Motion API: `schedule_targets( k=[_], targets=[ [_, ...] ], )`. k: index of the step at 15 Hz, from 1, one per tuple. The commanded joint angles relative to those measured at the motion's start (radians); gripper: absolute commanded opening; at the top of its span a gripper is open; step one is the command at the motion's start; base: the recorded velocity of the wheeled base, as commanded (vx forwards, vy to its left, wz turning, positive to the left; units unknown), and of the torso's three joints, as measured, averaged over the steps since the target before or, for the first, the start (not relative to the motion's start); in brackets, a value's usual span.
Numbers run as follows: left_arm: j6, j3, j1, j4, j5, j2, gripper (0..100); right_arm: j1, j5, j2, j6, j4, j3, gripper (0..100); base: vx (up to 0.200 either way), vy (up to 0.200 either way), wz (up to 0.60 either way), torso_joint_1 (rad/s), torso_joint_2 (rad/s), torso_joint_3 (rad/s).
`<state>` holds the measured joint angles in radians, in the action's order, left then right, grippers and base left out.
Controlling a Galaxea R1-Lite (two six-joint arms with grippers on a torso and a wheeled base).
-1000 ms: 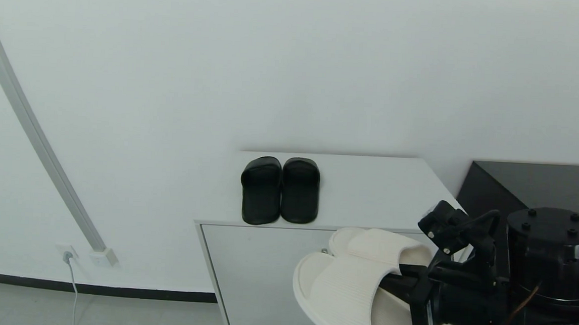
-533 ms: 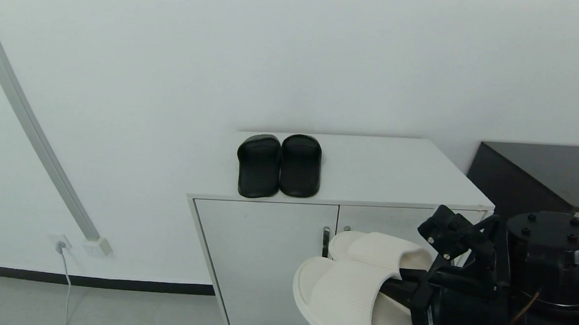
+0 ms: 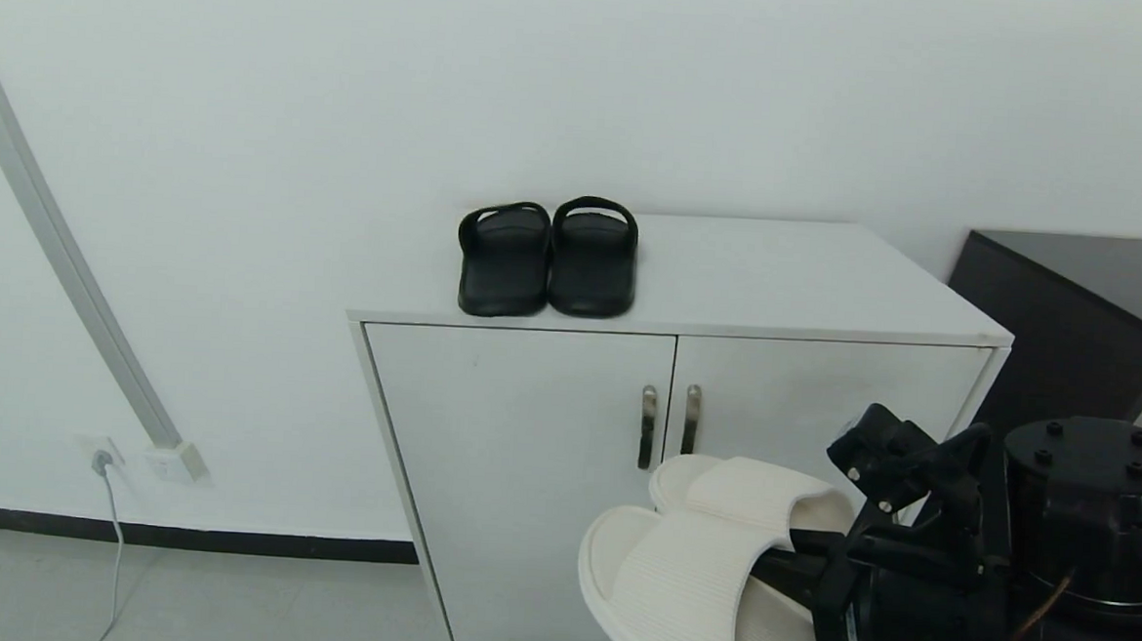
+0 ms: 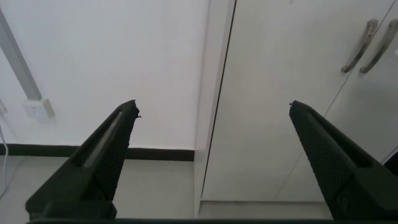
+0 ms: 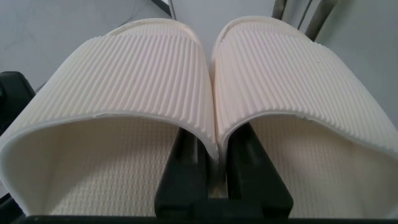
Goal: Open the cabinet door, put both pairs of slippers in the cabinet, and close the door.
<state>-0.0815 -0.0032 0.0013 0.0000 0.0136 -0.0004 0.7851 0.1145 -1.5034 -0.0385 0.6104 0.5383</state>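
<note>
Head camera has shifted, not the things: more of the cabinet (image 3: 807, 294) front now shows, left door (image 3: 515, 454) and right door (image 3: 821, 392) both shut. White slippers (image 3: 705, 562) sit at 5 o'clock of the head view, with the right gripper (image 5: 219, 177) clamped on their two inner strap walls, pinched together. Black slippers (image 3: 547, 258) stand on the cabinet top, 11 o'clock from the left door handle (image 3: 647, 426). Left gripper (image 4: 211, 155) is spread wide, empty, facing the left door.

Step in hand is opening a door. I'd take that handle with the left gripper, fingers across the vertical bar, pull along the hinge arc, and keep the white pair back from the swing.
</note>
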Motion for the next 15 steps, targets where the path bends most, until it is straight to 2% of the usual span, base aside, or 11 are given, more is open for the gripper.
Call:
schedule_targets(
  k=[1,6,8,10,11,12,15],
  targets=[
    [0.003,0.0,0.0,0.0,0.0,0.0,100,0.002,0.001,-0.001,0.0,0.0,-0.001,0,0.0,0.0,0.0,-0.149,0.49,0.325],
    [0.009,0.0,0.0,0.0,0.016,0.0,100,0.014,0.002,-0.012,0.0,0.0,-0.003,0,0.0,0.0,0.0,-0.141,0.47,0.332],
    [0.045,-0.034,0.0,-0.005,0.029,0.003,100,0.017,0.002,-0.011,0.0,0.002,-0.006,0,0.0,0.0,0.0,-0.1,0.46,0.349],
    [-0.026,-0.196,0.0,0.003,0.025,0.094,100,0.02,0.002,-0.014,0.0,0.028,-0.018,0,0.0,0.0,0.0,-0.076,0.45,0.361],
    [-0.027,-0.225,0.0,-0.002,0.019,0.161,100,0.02,0.002,-0.02,0.002,0.04,-0.02,0,0.0,0.0,0.0,-0.046,0.44,0.383],
    [-0.027,-0.241,-0.001,-0.011,-0.004,0.208,100,0.02,0.001,-0.021,0.002,0.045,-0.023,0,0.0,0.0,0.0,-0.041,0.43,0.383],
    [-0.027,-0.278,-0.001,-0.028,-0.144,0.367,100,0.02,0.002,-0.032,0.0,0.046,-0.029,0,0.0,0.0,0.0,-0.015,0.21,0.181]
  ],
)
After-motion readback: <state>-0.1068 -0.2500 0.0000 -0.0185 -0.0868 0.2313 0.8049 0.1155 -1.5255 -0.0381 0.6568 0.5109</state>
